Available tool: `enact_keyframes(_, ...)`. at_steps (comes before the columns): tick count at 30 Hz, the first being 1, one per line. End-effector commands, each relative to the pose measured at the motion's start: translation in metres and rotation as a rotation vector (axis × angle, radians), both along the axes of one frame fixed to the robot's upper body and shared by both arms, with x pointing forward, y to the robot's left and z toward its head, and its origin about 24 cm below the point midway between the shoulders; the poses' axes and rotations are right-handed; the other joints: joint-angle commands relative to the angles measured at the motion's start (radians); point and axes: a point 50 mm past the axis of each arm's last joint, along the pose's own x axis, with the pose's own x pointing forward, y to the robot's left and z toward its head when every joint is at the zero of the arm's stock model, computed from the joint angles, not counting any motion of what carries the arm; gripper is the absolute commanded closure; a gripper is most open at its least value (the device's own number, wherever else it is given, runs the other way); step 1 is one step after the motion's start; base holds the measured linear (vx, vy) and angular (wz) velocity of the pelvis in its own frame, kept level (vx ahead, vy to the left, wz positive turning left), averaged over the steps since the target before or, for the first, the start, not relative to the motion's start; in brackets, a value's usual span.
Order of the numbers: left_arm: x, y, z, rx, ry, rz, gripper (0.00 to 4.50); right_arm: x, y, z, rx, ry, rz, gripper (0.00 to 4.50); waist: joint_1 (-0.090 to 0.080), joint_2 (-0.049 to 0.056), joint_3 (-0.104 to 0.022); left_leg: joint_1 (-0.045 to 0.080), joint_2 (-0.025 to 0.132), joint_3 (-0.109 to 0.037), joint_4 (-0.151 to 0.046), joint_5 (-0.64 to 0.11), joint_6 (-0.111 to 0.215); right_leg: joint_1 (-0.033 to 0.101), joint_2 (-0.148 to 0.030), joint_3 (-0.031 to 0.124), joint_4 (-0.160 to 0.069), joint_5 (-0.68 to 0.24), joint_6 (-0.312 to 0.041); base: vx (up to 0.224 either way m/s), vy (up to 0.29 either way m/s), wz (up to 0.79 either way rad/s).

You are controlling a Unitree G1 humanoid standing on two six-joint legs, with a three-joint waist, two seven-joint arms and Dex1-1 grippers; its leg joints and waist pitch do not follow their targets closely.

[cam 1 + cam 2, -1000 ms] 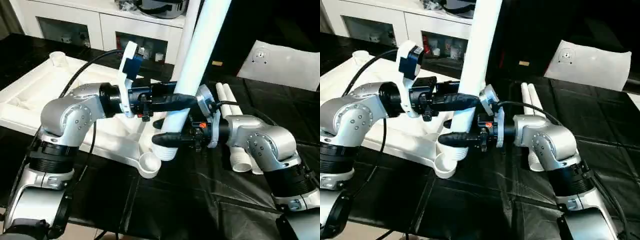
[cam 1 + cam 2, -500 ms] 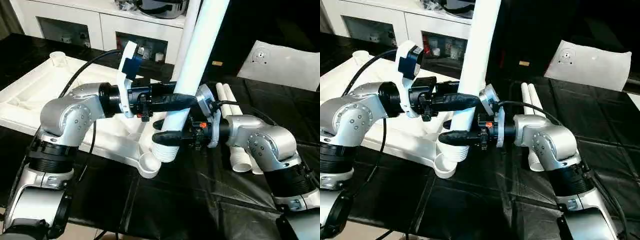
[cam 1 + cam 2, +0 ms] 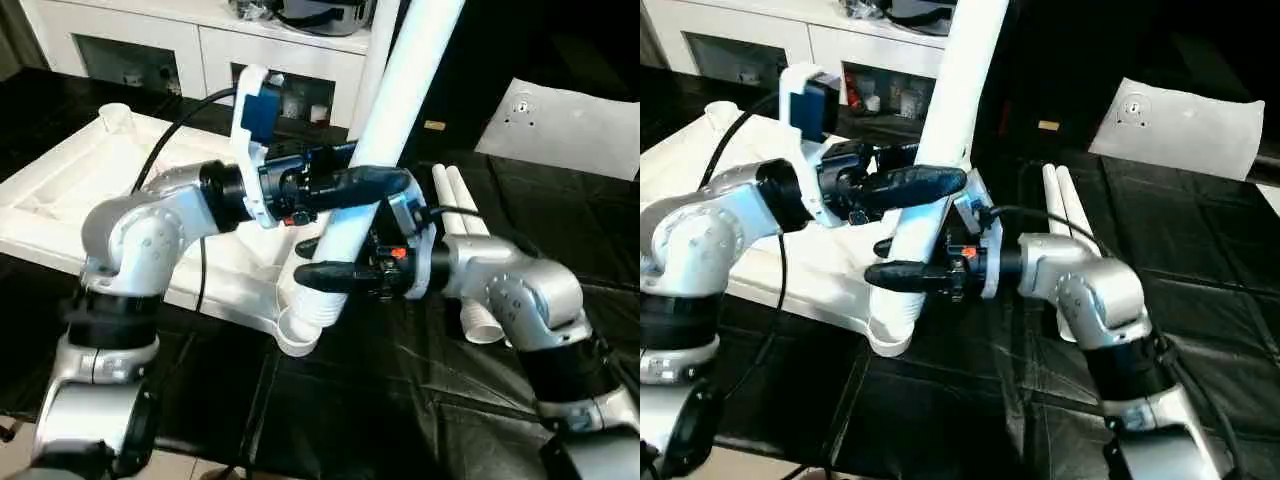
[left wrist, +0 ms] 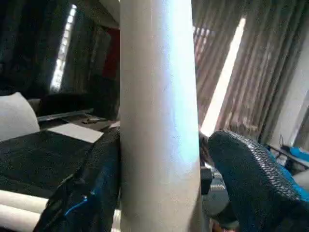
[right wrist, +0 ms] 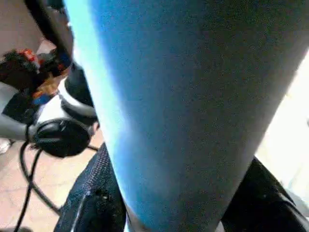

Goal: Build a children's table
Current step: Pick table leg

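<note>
1. Clearly, the tabletop (image 3: 70,190) lies upside down on the black-covered counter (image 3: 420,400), so its rimmed underside and round corner sockets face up to take the legs.
2. One leg (image 3: 385,130) stands tilted, its ribbed lower end at the near corner socket (image 3: 297,335); from these views I cannot tell whether it is merely resting in the mouth or seated.
3. Low on the leg, the right gripper (image 3: 330,262) has a finger on either side of the tube just above the ribbed end. It seems to be clamping the tube, probably to steer the end into the socket.
4. Higher up, the left gripper (image 3: 375,170) straddles the same tube. In the left wrist view one of its fingers (image 4: 251,183) stands off the tube with a gap showing, while the other lies against it, so this gripper is spread loosely around the leg rather than pinching it; I judge it serves as a guide against tipping.
5. Two spare legs (image 3: 465,260) lie side by side on the counter just behind the right arm, within reach for later corners.
6. At the far corner, another socket (image 3: 113,113) stands unfilled, so most of the assembly looks undone.
</note>
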Motion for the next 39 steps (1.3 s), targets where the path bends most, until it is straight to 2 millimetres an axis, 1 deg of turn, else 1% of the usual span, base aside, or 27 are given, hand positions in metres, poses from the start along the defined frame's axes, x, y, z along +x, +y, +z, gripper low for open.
enact_keyframes(1,-0.006,-0.008,0.011,-0.069,-0.049,0.012,1.00,0.005,-0.006,-0.004,0.004,0.032,-0.102,2.57,0.004,0.023,-0.070,-0.014,0.055,-0.008,-0.078,-0.021,0.005,0.077,-0.108,0.067,-0.083,-0.335,-0.122,0.000,0.000,0.00)
enact_keyframes(3,-0.004,-0.005,0.017,-0.196,-0.012,0.122,0.90,0.007,-0.004,-0.007,0.018,0.042,-0.191,2.57,0.003,0.025,-0.069,-0.013,0.057,-0.008,-0.077,-0.033,-0.004,0.072,-0.107,0.063,-0.087,-0.360,-0.115,0.000,0.000,0.00)
enact_keyframes(5,-0.002,-0.001,0.020,-0.246,0.001,0.184,0.61,0.008,-0.003,-0.008,0.015,0.037,-0.224,2.57,0.004,0.024,-0.069,-0.013,0.051,-0.009,-0.078,-0.042,0.001,0.075,-0.104,0.060,-0.091,-0.386,-0.096,0.000,0.000,0.00)
enact_keyframes(6,-0.001,0.003,0.022,-0.265,0.002,0.232,0.54,0.008,-0.003,-0.009,0.014,0.030,-0.246,2.57,0.004,0.024,-0.070,-0.014,0.055,-0.012,-0.080,-0.037,0.000,0.075,-0.104,0.060,-0.091,-0.380,-0.087,0.000,0.000,0.00)
enact_keyframes(7,0.001,0.009,0.022,-0.274,0.001,0.294,0.52,0.009,-0.004,-0.010,0.016,0.024,-0.286,2.57,0.003,0.027,-0.070,-0.014,0.056,-0.012,-0.080,-0.036,-0.003,0.074,-0.104,0.060,-0.090,-0.374,-0.086,0.000,0.000,0.00)
enact_keyframes(9,0.004,0.019,0.020,-0.269,0.003,0.391,0.52,0.011,-0.006,-0.011,0.021,0.014,-0.346,2.57,0.000,0.023,-0.069,-0.015,0.050,-0.010,-0.080,-0.037,0.003,0.074,-0.100,0.059,-0.093,-0.382,-0.067,0.000,0.000,0.00)
enact_keyframes(13,0.007,0.032,0.012,-0.235,0.017,0.520,0.45,0.013,-0.010,-0.011,0.024,-0.013,-0.441,2.57,-0.006,0.027,-0.067,-0.013,0.048,-0.010,-0.081,-0.039,0.008,0.069,-0.096,0.057,-0.095,-0.408,-0.032,0.000,0.000,0.00)
enact_keyframes(14,0.010,0.051,-0.009,-0.080,0.039,0.714,0.38,0.012,-0.016,-0.015,0.002,-0.029,-0.550,2.57,-0.006,0.037,-0.067,-0.010,0.053,-0.013,-0.084,-0.038,0.004,0.065,-0.096,0.058,-0.094,-0.398,-0.026,0.000,0.000,0.00)
enact_keyframes(16,0.010,0.060,-0.021,0.009,0.043,0.806,0.17,0.011,-0.020,-0.017,-0.018,-0.039,-0.603,2.57,-0.008,0.033,-0.068,-0.009,0.054,-0.013,-0.086,-0.038,0.003,0.066,-0.094,0.058,-0.092,-0.384,-0.012,0.000,0.000,0.00)
enact_keyframes(18,0.004,0.078,-0.044,0.173,0.048,0.963,0.09,0.008,-0.026,-0.026,-0.110,-0.086,-0.747,2.57,-0.010,0.037,-0.068,-0.010,0.051,-0.013,-0.087,-0.024,-0.004,0.066,-0.092,0.058,-0.091,-0.363,-0.005,0.000,0.000,0.00)
enact_keyframes(23,-0.016,0.104,-0.083,0.403,0.012,1.208,0.09,-0.010,-0.028,-0.044,-0.204,-0.063,-0.897,2.57,-0.013,0.039,-0.067,-0.007,0.056,-0.013,-0.093,-0.043,0.012,0.065,-0.093,0.062,-0.090,-0.323,-0.032,0.000,0.000,0.00)
enact_keyframes(24,-0.021,0.108,-0.091,0.418,0.047,1.249,0.09,-0.014,-0.030,-0.050,-0.215,-0.023,-0.940,2.57,-0.006,0.031,-0.066,-0.014,0.049,-0.006,-0.092,-0.041,0.035,0.073,-0.118,0.078,-0.087,-0.338,-0.059,0.000,0.000,0.00)
enact_keyframes(25,-0.024,0.109,-0.095,0.427,0.074,1.268,0.09,-0.015,-0.031,-0.053,-0.223,0.000,-0.964,2.57,-0.004,0.031,-0.067,-0.015,0.045,-0.003,-0.090,-0.038,0.047,0.076,-0.126,0.085,-0.088,-0.350,-0.076,0.000,0.000,0.00)
enact_keyframes(26,-0.024,0.109,-0.096,0.430,0.077,1.272,0.09,-0.015,-0.031,-0.054,-0.219,0.004,-0.969,2.57,-0.001,0.040,-0.069,0.036,0.036,0.044,-0.049,-0.066,0.034,0.029,-0.107,0.147,-0.130,-0.458,-0.077,0.000,0.000,0.00)
enact_keyframes(27,-0.028,0.111,-0.104,0.473,0.092,1.303,0.09,-0.017,-0.033,-0.058,-0.207,0.026,-1.021,2.57,0.007,0.022,-0.064,0.031,0.023,0.044,-0.040,-0.114,0.019,0.043,-0.109,0.173,-0.122,-0.507,-0.085,0.000,0.000,0.00)
enact_keyframes(28,-0.028,0.111,-0.104,0.473,0.092,1.303,0.09,-0.017,-0.033,-0.058,-0.207,0.026,-1.021,2.57,0.021,0.012,-0.062,0.011,0.011,0.037,-0.027,-0.134,0.022,0.071,-0.120,0.215,-0.129,-0.546,-0.101,-0.015,0.024,-0.33)
enact_keyframes(29,-0.031,0.112,-0.107,0.482,0.087,1.321,0.09,-0.017,-0.035,-0.061,-0.208,0.022,-1.043,2.57,0.050,0.008,-0.048,0.008,0.007,0.010,0.025,-0.160,0.030,0.073,-0.163,0.298,-0.161,-0.693,-0.106,-0.021,0.073,-0.49)
enact_keyframes(30,-0.034,0.113,-0.113,0.504,0.098,1.364,0.09,-0.019,-0.036,-0.064,-0.190,0.044,-1.054,2.57,0.069,0.007,-0.043,-0.008,0.000,-0.018,0.063,-0.185,0.028,0.085,-0.181,0.365,-0.174,-0.779,-0.118,-0.021,0.073,-0.49)
enact_keyframes(31,-0.036,0.113,-0.117,0.505,0.106,1.377,0.09,-0.019,-0.037,-0.064,-0.163,0.060,-1.070,2.57,0.068,0.005,-0.037,-0.023,-0.018,-0.047,0.074,-0.180,0.014,0.086,-0.144,0.380,-0.164,-0.756,-0.131,-0.031,0.142,-0.55)
enact_keyframes(32,-0.037,0.112,-0.117,0.505,0.104,1.381,0.09,-0.017,-0.040,-0.061,-0.146,0.055,-1.122,2.57,0.060,0.008,-0.035,-0.011,-0.021,-0.056,0.054,-0.171,0.001,0.065,-0.103,0.366,-0.159,-0.729,-0.129,-0.054,0.171,-0.63)
enact_keyframes(33,-0.038,0.112,-0.117,0.507,0.098,1.389,0.09,-0.017,-0.041,-0.059,-0.141,0.046,-1.148,2.57,0.016,0.035,-0.045,0.040,-0.015,-0.041,-0.042,-0.183,-0.047,-0.001,0.033,0.280,-0.122,-0.601,-0.066,-0.054,0.171,-0.63)
enact_keyframes(34,-0.038,0.111,-0.117,0.503,0.099,1.397,0.09,-0.015,-0.042,-0.057,-0.130,0.031,-1.171,2.57,-0.005,0.074,-0.059,0.077,0.032,-0.061,-0.092,-0.165,-0.068,-0.059,0.086,0.209,-0.051,-0.461,0.003,-0.105,0.179,-0.47)
enact_keyframes(35,-0.038,0.110,-0.116,0.495,0.098,1.400,0.09,-0.014,-0.045,-0.055,-0.122,0.022,-1.221,2.57,-0.024,0.079,-0.057,0.045,0.149,-0.053,-0.141,-0.225,-0.064,-0.069,0.051,0.123,0.016,-0.306,0.041,-0.124,0.178,-0.34)
enact_keyframes(36,-0.039,0.109,-0.115,0.476,0.106,1.420,0.09,-0.013,-0.044,-0.056,-0.129,0.048,-1.203,2.57,-0.013,0.111,-0.072,0.017,0.199,-0.045,-0.167,-0.170,-0.099,-0.059,0.021,0.064,0.107,-0.176,0.043,-0.124,0.178,-0.34)
enact_keyframes(37,-0.038,0.108,-0.115,0.476,0.106,1.419,0.09,-0.015,-0.042,-0.058,-0.133,0.064,-1.165,2.57,-0.018,0.083,-0.062,-0.024,0.181,-0.080,-0.173,-0.065,-0.066,-0.019,-0.004,0.029,0.139,-0.097,0.040,-0.111,0.155,-0.44)
enact_keyframes(38,-0.037,0.107,-0.115,0.484,0.100,1.417,0.09,-0.016,-0.041,-0.060,-0.152,0.075,-1.150,2.57,-0.024,0.109,-0.057,-0.031,0.158,-0.070,-0.171,-0.087,-0.015,-0.001,-0.011,0.016,0.114,-0.101,0.018,-0.075,0.099,-0.22)
enact_keyframes(39,-0.037,0.107,-0.115,0.491,0.094,1.415,0.09,-0.016,-0.041,-0.060,-0.160,0.076,-1.154,2.57,-0.034,0.102,-0.077,0.046,0.129,-0.057,-0.129,-0.041,0.037,-0.036,-0.030,0.017,0.059,-0.061,-0.028,-0.075,0.099,-0.22)
